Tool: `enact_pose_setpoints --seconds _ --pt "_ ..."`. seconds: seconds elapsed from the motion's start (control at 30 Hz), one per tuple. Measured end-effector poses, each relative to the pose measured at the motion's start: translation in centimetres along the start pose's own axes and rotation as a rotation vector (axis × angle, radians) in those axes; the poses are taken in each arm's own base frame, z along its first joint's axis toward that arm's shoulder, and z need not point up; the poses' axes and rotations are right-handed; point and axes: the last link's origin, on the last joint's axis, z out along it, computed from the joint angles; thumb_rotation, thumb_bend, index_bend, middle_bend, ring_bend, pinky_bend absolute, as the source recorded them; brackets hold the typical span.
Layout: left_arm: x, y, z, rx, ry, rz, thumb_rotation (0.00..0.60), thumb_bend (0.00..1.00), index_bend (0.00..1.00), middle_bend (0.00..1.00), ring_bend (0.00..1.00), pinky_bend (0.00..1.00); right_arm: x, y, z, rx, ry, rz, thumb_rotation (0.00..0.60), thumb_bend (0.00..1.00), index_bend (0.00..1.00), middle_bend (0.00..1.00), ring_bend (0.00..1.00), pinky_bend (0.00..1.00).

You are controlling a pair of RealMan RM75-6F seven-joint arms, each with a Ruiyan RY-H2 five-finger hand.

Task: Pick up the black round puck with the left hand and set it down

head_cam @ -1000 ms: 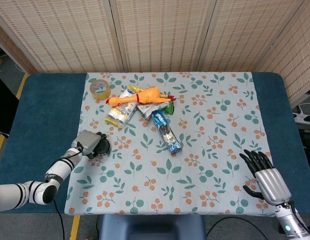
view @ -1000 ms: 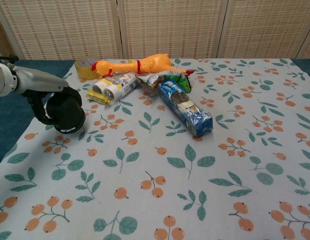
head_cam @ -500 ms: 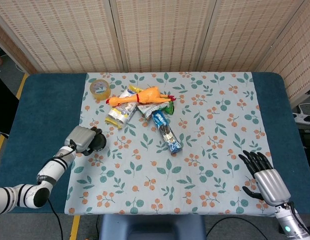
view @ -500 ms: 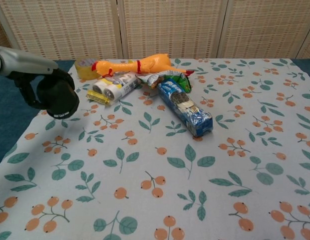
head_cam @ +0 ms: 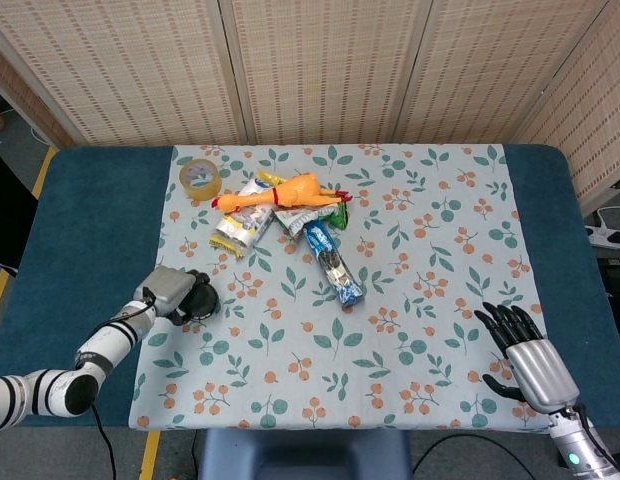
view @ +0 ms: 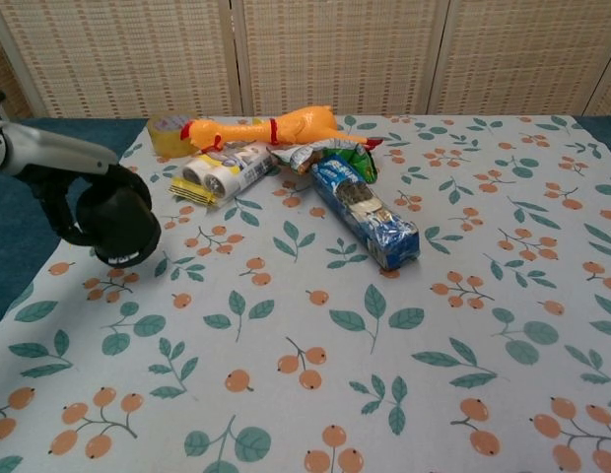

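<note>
Gripping the black round puck (view: 118,225) with my left hand (head_cam: 168,290), I have my dark fingers wrapped around its rim, and the chest view shows the disc turned on edge with its broad face toward the camera, low over the left border of the floral tablecloth (head_cam: 440,300). Whether its lower edge already touches the cloth I cannot tell; there is a shadow close under it, so I judge it is either just above the surface or barely resting. The pickup, then, looks done, and what is left is the setting down: lowering the puck until it sits, and opening my fingers so it stays put. Tilted as it is, I would expect it to roll or tip if let go on its rim, so laying it flat first seems wise. Further out, the pile of other things lies well apart from my grasp: the roll of tape (head_cam: 200,175) near the far left corner, the rubber chicken (head_cam: 285,192) across the snack packets (head_cam: 240,225), and the blue wrapped packet (head_cam: 333,263) in front of them. My right hand (head_cam: 525,352) hovers over the near right edge of the table, fingers spread and holding nothing.
</note>
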Motion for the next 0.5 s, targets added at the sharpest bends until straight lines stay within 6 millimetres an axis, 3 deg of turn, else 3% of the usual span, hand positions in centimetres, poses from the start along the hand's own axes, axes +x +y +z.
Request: enact_pose_setpoints --seconds 0.07,0.17,0.4,0.5 --pt "-1.4 -0.3 1.2 0.004 -0.059 0.004 0.6 0.8 0.79 0.86 0.81 1.0 0.1 0.1 0.0 -0.002 0.004 0.001 0.6 0.11 0.0 0.0 0.0 0.0" --pt "-1.3 -0.5 1.7 0.005 -0.07 0.001 0.6 0.8 0.79 0.86 0.81 1.0 0.2 0.2 0.0 -0.005 0.007 0.002 0.6 0.11 0.0 0.0 0.0 0.0" --pt "2.9 0.2 -1.2 -0.016 0.044 -0.039 0.6 0.8 0.79 0.86 0.81 1.0 0.2 0.3 0.1 -0.01 0.004 0.002 0.6 0.11 0.0 0.0 0.0 0.0" --pt "2.8 -0.2 -2.2 -0.007 0.034 -0.024 0.6 0.8 0.79 0.86 0.81 1.0 0.0 0.2 0.2 -0.003 -0.006 -0.001 0.6 0.11 0.0 0.0 0.0 0.0"
